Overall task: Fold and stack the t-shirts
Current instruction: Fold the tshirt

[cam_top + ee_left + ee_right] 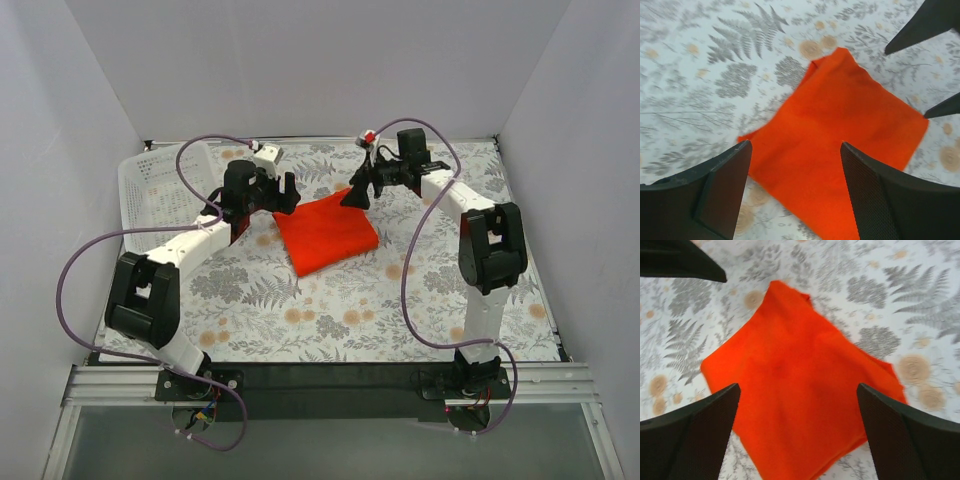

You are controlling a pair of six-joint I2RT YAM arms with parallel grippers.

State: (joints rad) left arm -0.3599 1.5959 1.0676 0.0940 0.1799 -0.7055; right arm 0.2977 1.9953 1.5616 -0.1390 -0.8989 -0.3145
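One orange-red t-shirt [326, 233] lies folded into a flat, roughly square pad on the fern-print table, just back of centre. My left gripper [285, 193] hovers over its back left corner, open, with nothing between its fingers; its wrist view looks down on the t-shirt [840, 145] through the gap of the left gripper [796, 150]. My right gripper [357, 190] hangs above the back right corner, open and empty. The right wrist view shows the t-shirt [795, 390] flat below the right gripper [797, 390]. Neither gripper touches the cloth.
A white perforated basket [160, 185] stands tilted at the back left of the table. Grey walls close in the table on three sides. Purple cables loop off both arms. The dark rail with the arm bases runs along the near edge.
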